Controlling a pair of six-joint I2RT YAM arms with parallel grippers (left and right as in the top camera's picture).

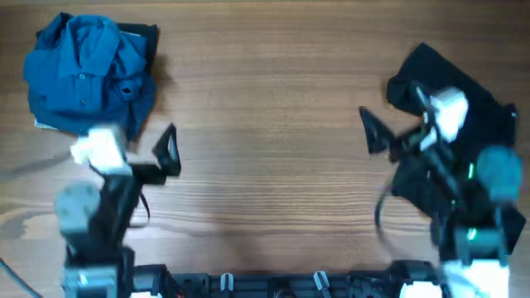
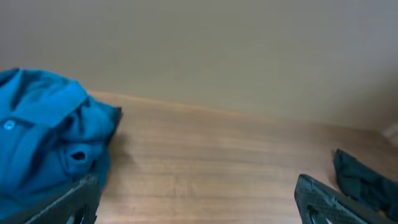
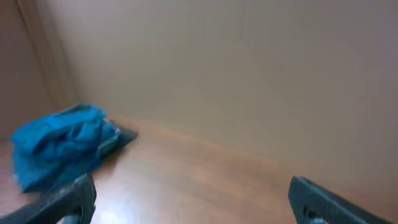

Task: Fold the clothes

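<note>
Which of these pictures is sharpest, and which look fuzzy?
Overhead: sharpest, wood grain clear, though the right arm is smeared. Left wrist: soft, the blue shirt has fuzzy edges. Right wrist: blurriest, table and wall blending, a pale sheen on the wood.

I'm looking down on the wooden table (image 1: pixel 265 124). A blue shirt (image 1: pixel 83 79) is heaped at the far left corner, with a dark cloth (image 1: pixel 145 37) showing from under its edge. A black shirt (image 1: pixel 426 66) is bunched on the right, well apart.
</note>
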